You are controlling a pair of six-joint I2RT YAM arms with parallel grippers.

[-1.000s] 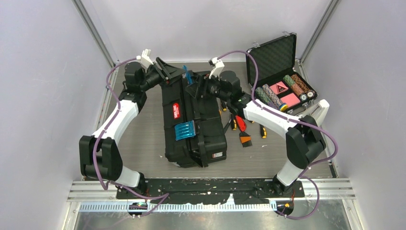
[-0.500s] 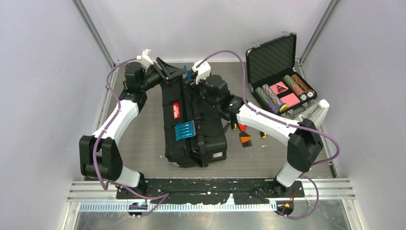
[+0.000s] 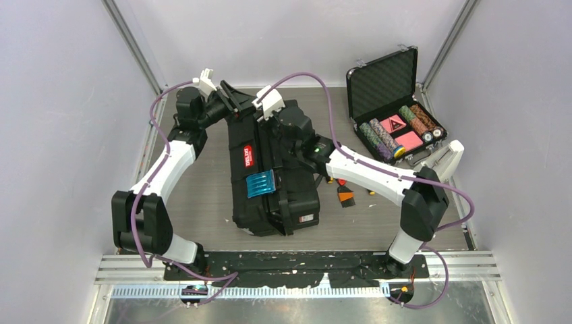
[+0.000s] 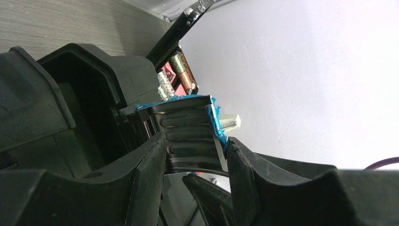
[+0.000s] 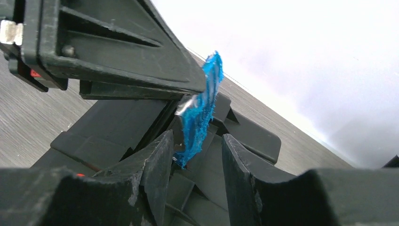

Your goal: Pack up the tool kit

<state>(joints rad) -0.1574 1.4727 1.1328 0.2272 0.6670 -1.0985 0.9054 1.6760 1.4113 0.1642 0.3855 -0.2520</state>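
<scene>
The black toolbox (image 3: 273, 179) lies across the middle of the table, its near blue latch (image 3: 261, 183) on top. At its far end my left gripper (image 3: 237, 101) (image 4: 195, 139) is shut on the far blue latch (image 4: 188, 129), whose ribbed flap fills the space between both fingers. My right gripper (image 3: 264, 116) (image 5: 197, 141) has come in from the right at the same latch. Its jaws are open around the latch's thin blue edge (image 5: 200, 113), which sits by the left finger with a gap on the right. Small red, orange and yellow hand tools (image 3: 345, 192) lie right of the toolbox.
An open foam-lined case of poker chips (image 3: 398, 128) stands at the back right, its lid upright. Grey walls close in on both sides and the back. The right arm's forearm (image 3: 367, 172) spans above the loose tools.
My right gripper has turned and risen a little at the blue latch at the toolbox's far end, and its jaws have narrowed. The left gripper has kept its hold and not moved.
</scene>
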